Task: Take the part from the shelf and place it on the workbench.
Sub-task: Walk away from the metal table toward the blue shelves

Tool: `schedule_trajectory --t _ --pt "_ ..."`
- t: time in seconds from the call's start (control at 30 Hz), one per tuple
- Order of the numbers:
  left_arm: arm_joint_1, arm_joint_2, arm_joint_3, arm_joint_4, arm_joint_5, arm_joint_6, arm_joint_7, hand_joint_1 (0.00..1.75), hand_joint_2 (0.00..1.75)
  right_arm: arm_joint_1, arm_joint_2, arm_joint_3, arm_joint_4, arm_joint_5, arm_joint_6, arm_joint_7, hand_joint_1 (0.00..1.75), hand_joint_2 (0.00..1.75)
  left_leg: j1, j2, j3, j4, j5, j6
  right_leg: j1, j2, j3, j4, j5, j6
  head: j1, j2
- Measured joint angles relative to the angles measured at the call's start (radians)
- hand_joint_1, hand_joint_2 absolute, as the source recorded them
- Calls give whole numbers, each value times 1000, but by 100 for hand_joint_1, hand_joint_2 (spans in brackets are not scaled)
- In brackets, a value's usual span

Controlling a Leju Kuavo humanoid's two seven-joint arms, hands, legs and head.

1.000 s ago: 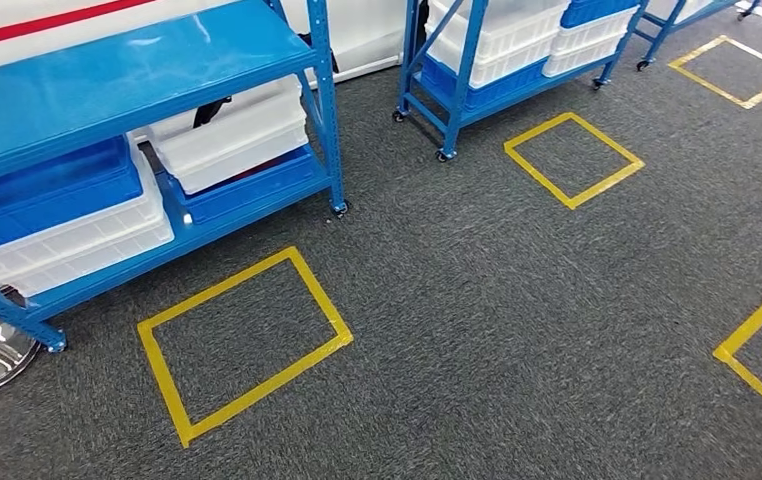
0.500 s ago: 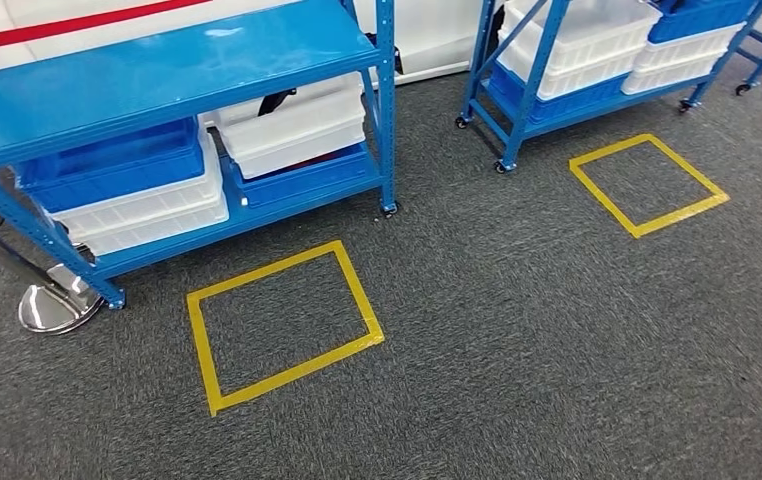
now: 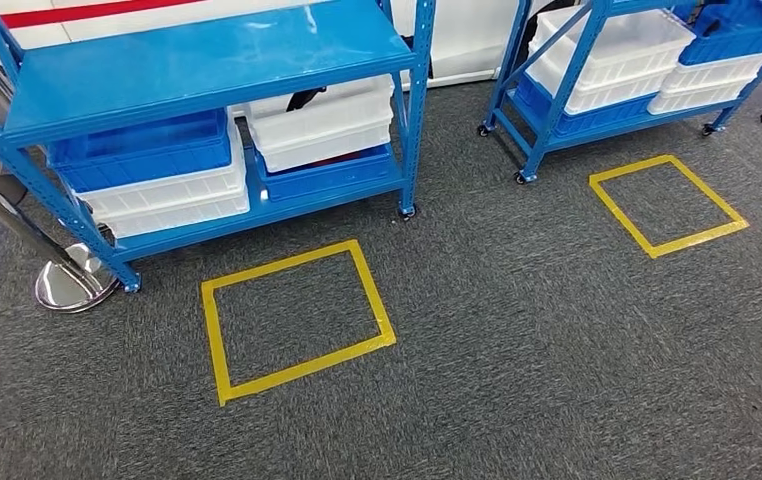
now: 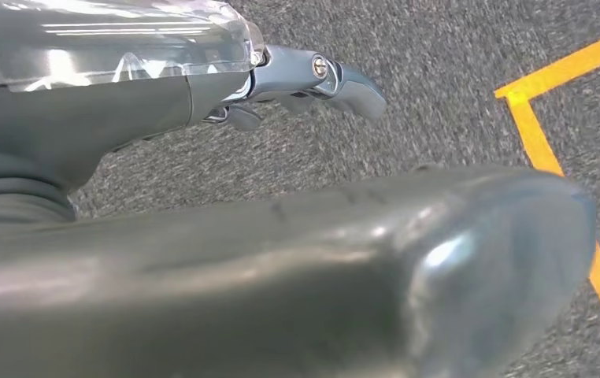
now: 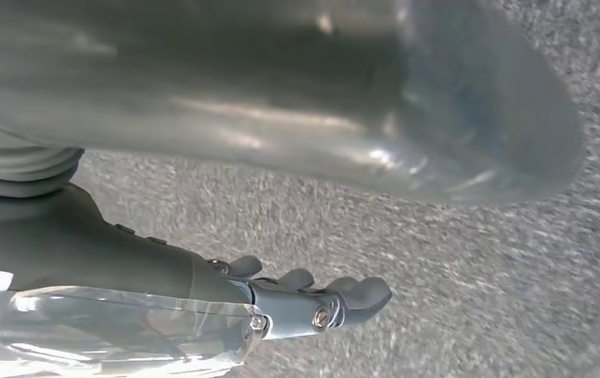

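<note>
Two blue shelf racks on grey carpet (image 3: 517, 330). Near shelf (image 3: 207, 60) at left holds stacked blue and white bins (image 3: 157, 175) on its lower level, more white and blue bins (image 3: 322, 135) beside them; top level bare blue. Second rack (image 3: 557, 90) at upper right, on casters, also stacked with white and blue bins. The part itself: cannot tell which bin it sits in, none shows contents clearly. Yellow tape square (image 3: 297, 320) on carpet just in front of near shelf; another tape square (image 3: 667, 205) in front of second rack. Chrome round base (image 3: 72, 285) with slanted pole beside near shelf's left leg. Left hand (image 4: 297, 83) hangs over carpet near a yellow tape corner (image 4: 529, 102), fingers loosely extended, holding nothing. Right hand (image 5: 305, 303) over bare carpet, fingers loosely extended, holding nothing.
</note>
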Motion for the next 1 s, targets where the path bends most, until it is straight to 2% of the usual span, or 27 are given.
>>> schedule_trajectory --t 0.03,0.07,0.1,0.17,0.2,0.23,0.27,0.37,0.4,0.43,0.5,0.53,0.57,0.6,0.63,0.67,0.7,0.73,0.77,0.8,0.83,0.87,0.93,0.97,1.0 --pt "0 -3 6 0 -3 -3 0 0 0 4 1 -5 -7 3 7 3 0 0 0 -2 2 0 -2 -1 -1 1 -29 47 -10 3 0 0" --pt "0 -5 11 0 -4 -4 0 0 0 8 2 -9 -13 6 11 5 0 0 0 -5 5 1 -5 -2 -2 1 -41 60 1 5 0 0" --pt "1 -8 15 0 -5 -6 0 0 0 12 3 -13 -20 8 14 6 0 0 1 -8 10 1 -9 -5 -4 1 -34 33 30 6 0 0" --pt "1 -14 23 -2 -10 -7 0 0 0 19 4 -22 -35 12 24 7 0 0 2 -14 23 4 -22 -15 -10 3 26 -100 109 9 0 0" --pt "0 -17 28 -4 -14 -8 0 0 0 22 6 -27 -43 15 32 8 0 0 1 -17 27 9 -31 -21 -10 6 55 -161 133 7 1 0" --pt "-1 -18 33 -7 -17 -9 0 0 0 25 9 -34 -52 19 42 9 0 0 0 -19 30 12 -38 -28 -10 8 73 -201 143 3 0 0" --pt "-2 -19 37 -10 -21 -11 0 0 0 26 12 -40 -61 23 52 12 0 0 -2 -20 30 13 -43 -33 -7 10 80 -214 139 -3 1 0" --pt "-4 -22 52 -16 -36 -18 -1 0 0 30 23 -65 -93 48 76 16 0 0 1 -20 35 19 -57 -46 -4 7 84 -215 128 -26 1 0" --pt "-4 -25 58 -18 -44 -22 -1 0 0 33 28 -76 -107 65 82 16 0 0 2 -17 26 44 -72 -50 -5 4 88 -216 125 -34 0 0" --pt "-4 -28 66 -21 -53 -25 -1 0 0 36 33 -88 -122 86 89 16 0 0 2 -14 4 92 -96 -53 -5 -1 94 -217 122 -40 0 0" --pt "-4 -34 81 -26 -69 -30 -2 0 0 40 43 -113 -149 129 97 16 0 0 2 -9 -78 238 -152 -56 0 -12 103 -217 112 -50 -1 0" --pt "-3 -37 89 -29 -76 -32 -2 0 0 42 48 -125 -159 148 99 16 0 0 1 -9 -119 300 -166 -54 4 -17 109 -216 107 -52 -1 0" --pt "-1 -39 96 -32 -82 -35 -3 0 0 43 53 -137 -169 163 100 15 0 0 0 -8 -145 330 -160 -50 8 -22 116 -216 101 -54 -1 0" --pt "0 -41 103 -34 -87 -37 -3 0 0 43 57 -147 -178 176 101 14 0 0 -3 -7 -153 320 -132 -43 13 -28 125 -216 94 -55 -1 0" --pt "1 -43 109 -37 -90 -39 -3 0 0 44 61 -156 -185 186 101 13 0 0 -8 -3 -141 271 -88 -33 17 -35 135 -217 87 -56 -1 0" --pt "1 -45 114 -39 -93 -41 -3 0 0 44 64 -165 -191 195 101 11 0 0 -16 11 -119 202 -42 -18 21 -43 145 -217 80 -57 0 0" --pt "-1 -46 120 -43 -97 -42 -3 0 0 44 70 -174 -196 206 101 9 0 0 -25 32 -97 141 -10 -3 26 -51 153 -217 73 -56 1 0" --pt "-4 -48 126 -47 -101 -43 -4 0 0 45 75 -183 -201 217 101 6 0 0 -33 50 -81 97 9 8 28 -60 158 -217 66 -54 3 0" --pt "-6 -50 132 -51 -105 -45 -4 0 0 45 80 -194 -206 229 104 4 0 0 -40 61 -73 75 14 15 28 -70 161 -218 62 -50 5 0" --pt "-6 -53 138 -56 -110 -46 -5 0 0 44 85 -203 -213 241 107 1 0 0 -43 59 -71 69 11 17 28 -81 163 -219 59 -45 6 0" --pt "-6 -57 144 -60 -116 -48 -6 0 0 43 87 -213 -222 253 111 -1 0 0 -42 47 -68 62 14 18 28 -90 167 -223 57 -41 6 0" --pt "-3 -61 149 -64 -120 -51 -7 0 0 41 91 -221 -231 266 116 -4 0 0 -39 35 -62 50 19 18 27 -86 171 -223 54 -36 6 0" --pt "-2 -68 159 -71 -126 -57 -7 0 0 41 98 -236 -248 283 122 -9 0 0 -29 16 -48 24 29 20 23 -48 157 -182 27 -25 8 0" --pt "-4 -71 161 -74 -128 -59 -8 0 0 44 101 -243 -255 291 124 -11 0 0 -27 6 -44 18 32 20 17 -22 131 -131 1 -20 10 0" --pt "-6 -74 164 -77 -129 -61 -8 0 0 46 104 -251 -261 299 128 -12 0 0 -26 -5 -43 15 32 21 11 -7 94 -68 -26 -15 10 0"
